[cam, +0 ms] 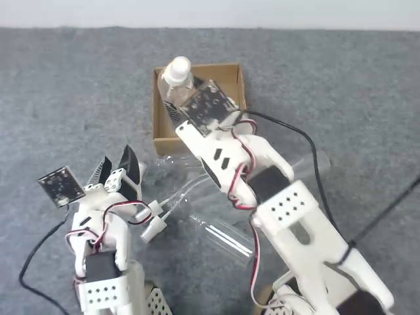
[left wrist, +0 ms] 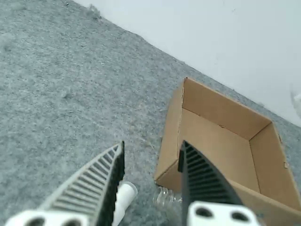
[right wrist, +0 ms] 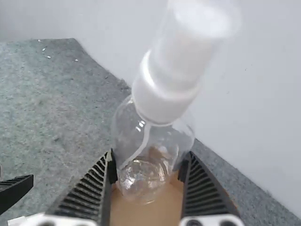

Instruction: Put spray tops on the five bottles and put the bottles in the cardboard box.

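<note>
A clear bottle [cam: 176,82] with a white spray top [right wrist: 181,70] hangs upright over the cardboard box [cam: 231,77], with my right gripper [cam: 178,108] shut on its body [right wrist: 148,165]. The box [left wrist: 221,136] stands open with nothing inside in the left wrist view. My left gripper [cam: 117,161] is held above the carpet to the box's near left, open [left wrist: 150,162] with nothing between its fingers. Two loose white spray tops [cam: 154,220] with tubes lie beside the left arm. A bare bottle [cam: 220,233] lies on its side in front of the right arm.
Another clear bottle [cam: 177,161] lies against the box's near wall, its neck [left wrist: 164,200] beside a white spray top [left wrist: 123,197]. A further bottle [cam: 308,164] lies behind the right arm. Black cables [cam: 308,141] cross the grey carpet on the right.
</note>
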You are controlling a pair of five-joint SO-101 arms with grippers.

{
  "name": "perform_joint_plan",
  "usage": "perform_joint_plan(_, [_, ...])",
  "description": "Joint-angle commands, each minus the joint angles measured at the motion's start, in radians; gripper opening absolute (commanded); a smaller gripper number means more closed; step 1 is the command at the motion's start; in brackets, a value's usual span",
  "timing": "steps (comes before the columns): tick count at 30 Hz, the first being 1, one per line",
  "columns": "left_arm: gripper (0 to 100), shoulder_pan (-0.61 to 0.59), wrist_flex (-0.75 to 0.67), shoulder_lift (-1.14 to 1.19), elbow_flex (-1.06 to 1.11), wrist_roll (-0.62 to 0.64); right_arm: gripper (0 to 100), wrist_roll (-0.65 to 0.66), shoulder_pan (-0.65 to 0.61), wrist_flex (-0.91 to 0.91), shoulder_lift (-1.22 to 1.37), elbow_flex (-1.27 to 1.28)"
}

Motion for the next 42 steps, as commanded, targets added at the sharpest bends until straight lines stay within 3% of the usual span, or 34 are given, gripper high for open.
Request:
perform_joint_plan(1, [18, 0.002, 0.002, -0.009, -0.013, -0.008, 2.8, 0.031, 0.021, -0.027, 0.065, -0.137])
perform_joint_plan(20, [18, 0.002, 0.003, -0.008, -0.013, -0.008, 2.8, 0.023, 0.059, -0.022, 0.530, -0.505])
perform_joint_plan(42, [18, 0.002, 0.003, -0.008, -0.013, -0.008, 2.7, 0.023, 0.085, -0.027, 0.753, -0.658])
